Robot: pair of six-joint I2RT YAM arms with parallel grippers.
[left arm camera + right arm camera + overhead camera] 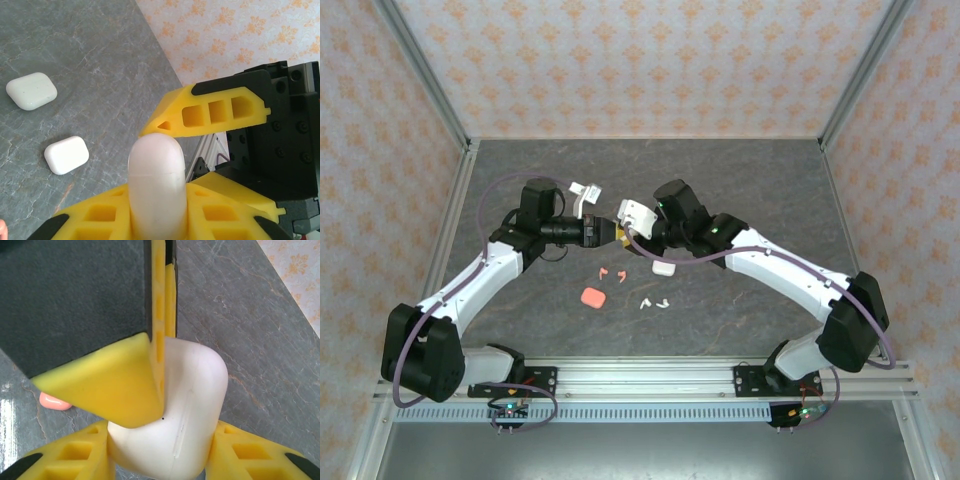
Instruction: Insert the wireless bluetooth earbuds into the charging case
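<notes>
My left arm [470, 285] and right arm [790, 270] stretch inward, meeting over table [740, 180] middle. Left gripper [157, 200], right gripper [165, 450] both clamped on one white case [192, 390]. Coral earbuds [611, 271], white earbuds [653, 302] lie loose, just nearer than grippers.

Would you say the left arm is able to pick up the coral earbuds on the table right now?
Probably not yet: the left gripper is shut on a white case that the right gripper also grips. The coral earbuds lie uncovered nearby.
</notes>
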